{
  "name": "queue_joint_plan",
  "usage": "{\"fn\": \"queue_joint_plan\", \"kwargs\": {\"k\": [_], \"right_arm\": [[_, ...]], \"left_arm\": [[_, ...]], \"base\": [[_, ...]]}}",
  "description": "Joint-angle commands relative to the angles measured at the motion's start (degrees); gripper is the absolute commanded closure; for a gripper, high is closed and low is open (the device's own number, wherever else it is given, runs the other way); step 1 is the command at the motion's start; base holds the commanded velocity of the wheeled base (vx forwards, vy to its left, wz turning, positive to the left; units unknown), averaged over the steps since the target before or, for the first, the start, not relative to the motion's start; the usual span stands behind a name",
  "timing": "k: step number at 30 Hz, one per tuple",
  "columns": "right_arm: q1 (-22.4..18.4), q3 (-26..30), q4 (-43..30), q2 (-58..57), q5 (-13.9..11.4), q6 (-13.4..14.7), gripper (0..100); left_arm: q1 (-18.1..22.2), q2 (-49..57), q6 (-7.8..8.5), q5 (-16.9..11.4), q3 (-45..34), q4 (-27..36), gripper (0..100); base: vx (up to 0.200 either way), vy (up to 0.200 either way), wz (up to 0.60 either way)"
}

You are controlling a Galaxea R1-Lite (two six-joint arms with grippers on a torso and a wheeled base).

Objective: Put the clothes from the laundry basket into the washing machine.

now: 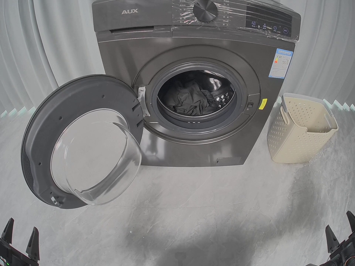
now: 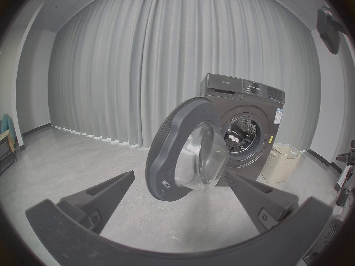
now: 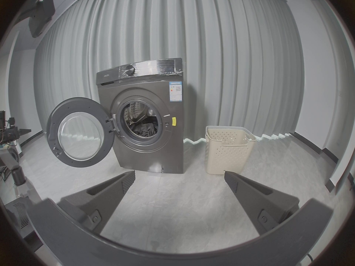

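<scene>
Clothes (image 1: 186, 100) inside washing machine (image 1: 122, 52) (door (image 1: 55, 104) open), laundry basket (image 1: 292, 145) beside

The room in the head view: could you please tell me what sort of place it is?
Probably a staged test or demo room, not a home laundry: the washer stands alone on a bare floor with plastic film on it, and a ceiling-high curtain lines the wall behind.

door (image 1: 74, 93) beside open drum mouth (image 1: 201, 120)
</scene>
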State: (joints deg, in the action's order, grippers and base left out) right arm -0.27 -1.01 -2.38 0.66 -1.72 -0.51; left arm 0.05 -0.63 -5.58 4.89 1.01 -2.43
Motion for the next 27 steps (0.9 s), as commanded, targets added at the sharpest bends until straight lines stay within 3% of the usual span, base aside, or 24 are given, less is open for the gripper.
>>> {"fn": "queue_joint_plan", "kwargs": {"k": [1,8,27], "right_arm": [[0.0,0.05,0.0,-0.66,-0.04,-0.02,0],[0.0,0.05,0.0,-0.66,-0.04,-0.02,0],[0.0,0.05,0.0,-0.66,-0.04,-0.02,0]], "left_arm": [[0.04,0.63,0.05,0.03,-0.84,-0.04,0],[0.13,0.63,0.4,0.03,-0.84,-0.04,0],[0.13,0.63,0.49,0.03,-0.84,-0.04,0]], "base": [[-0.2,0.0,0.0],[-0.029,0.0,0.0],[0.0,0.2,0.0]]}}
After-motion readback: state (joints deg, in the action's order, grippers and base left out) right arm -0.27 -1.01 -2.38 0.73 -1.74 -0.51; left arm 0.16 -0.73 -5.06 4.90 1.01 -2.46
